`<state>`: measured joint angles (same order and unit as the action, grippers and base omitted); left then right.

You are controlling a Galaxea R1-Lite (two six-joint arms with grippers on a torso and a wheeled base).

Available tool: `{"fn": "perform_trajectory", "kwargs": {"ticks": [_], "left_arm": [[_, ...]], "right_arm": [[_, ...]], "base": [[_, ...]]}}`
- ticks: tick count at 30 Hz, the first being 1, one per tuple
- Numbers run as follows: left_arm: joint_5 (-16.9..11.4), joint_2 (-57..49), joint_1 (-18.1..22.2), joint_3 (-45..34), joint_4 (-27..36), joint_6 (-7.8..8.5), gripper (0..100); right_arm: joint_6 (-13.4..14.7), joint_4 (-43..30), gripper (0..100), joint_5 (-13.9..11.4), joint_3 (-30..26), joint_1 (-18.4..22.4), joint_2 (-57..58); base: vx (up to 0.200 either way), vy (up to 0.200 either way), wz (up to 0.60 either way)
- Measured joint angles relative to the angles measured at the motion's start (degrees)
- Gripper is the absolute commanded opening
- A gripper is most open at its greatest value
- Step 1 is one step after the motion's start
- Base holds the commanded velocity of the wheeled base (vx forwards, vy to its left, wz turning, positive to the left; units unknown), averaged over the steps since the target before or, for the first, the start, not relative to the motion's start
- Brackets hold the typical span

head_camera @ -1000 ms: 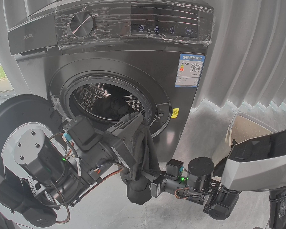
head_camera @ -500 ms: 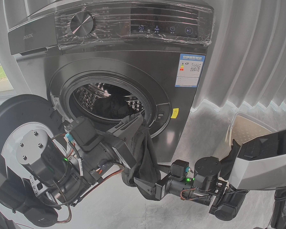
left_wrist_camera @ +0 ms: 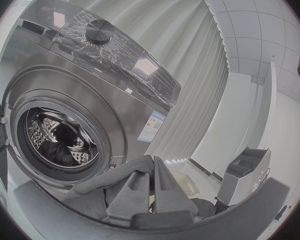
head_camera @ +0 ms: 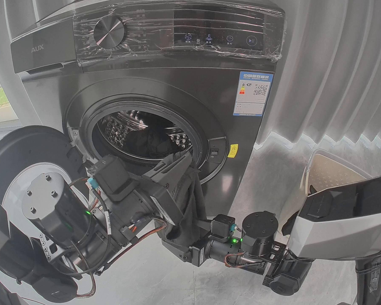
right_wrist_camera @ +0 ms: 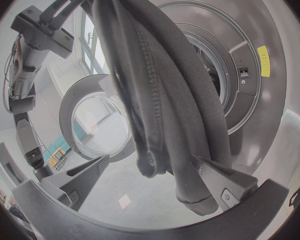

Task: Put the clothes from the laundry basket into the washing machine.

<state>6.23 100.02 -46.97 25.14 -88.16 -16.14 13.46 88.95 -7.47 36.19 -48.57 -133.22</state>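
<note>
Clothes first: one dark cloth (head_camera: 192, 204) hangs from your left claw (head_camera: 183, 157), which is pinched tight on its top end. It's just in front of the washing machine (head_camera: 165, 81), by the low lip of the hole. Your right claw (right_wrist_camera: 150, 160) is wide open w/ the cloth's low end hanging btwn its fingers, and it grips nothing. I think you're mid-load. Next: close the right claw on that low end, then lift both over the lip into the drum (head_camera: 127, 126), where other clothes (head_camera: 146, 142) lie. The laundry basket (head_camera: 326, 170) sits far right.
</note>
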Motion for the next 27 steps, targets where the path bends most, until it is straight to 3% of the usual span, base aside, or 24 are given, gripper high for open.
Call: {"fn": "perform_trajectory", "kwargs": {"ticks": [5,6,18,27], "left_arm": [[-0.02,0.0,-0.05,0.0,0.0,0.0,0],[-0.02,0.0,-0.05,0.0,-0.02,0.0,0],[-0.05,0.13,0.2,-0.04,-0.05,0.0,0],[-0.07,0.46,1.46,-0.15,-0.09,0.0,0]], "right_arm": [[0.0,0.02,100,1.97,3.0,0.39,-2.15],[0.02,0.0,0,2.41,3.49,0.45,-2.5],[0.24,0.02,0,3.84,4.9,1.72,-4.4],[0.37,-0.02,0,4.58,-2.82,3.51,2.1]], "base": [[0.0,0.0,0.0],[0.0,0.0,0.0],[0.0,0.0,0.0],[0.0,0.0,0.0]]}}
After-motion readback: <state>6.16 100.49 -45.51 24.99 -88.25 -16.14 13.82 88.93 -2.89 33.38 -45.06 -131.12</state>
